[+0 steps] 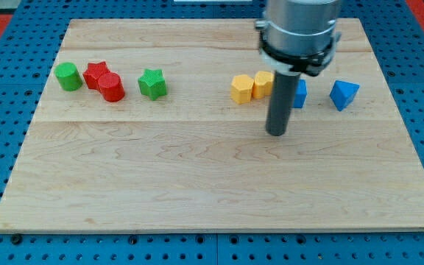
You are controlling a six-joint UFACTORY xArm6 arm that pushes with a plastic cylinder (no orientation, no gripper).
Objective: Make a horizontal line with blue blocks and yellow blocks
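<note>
Two yellow blocks sit side by side right of centre near the view's top: a pentagon-like yellow block (pixel 241 88) and a second yellow block (pixel 263 83) partly hidden by the rod. A blue block (pixel 299 93) sits just right of the rod, mostly hidden. A blue triangular block (pixel 344 95) lies further right, apart from it. My tip (pixel 276 133) rests on the board just below the gap between the second yellow block and the hidden blue block.
At the view's left stand a green cylinder (pixel 68 76), a red star (pixel 96 73), a red cylinder (pixel 112 87) touching it, and a green star (pixel 152 83). The wooden board (pixel 197 184) lies on a blue pegboard surface.
</note>
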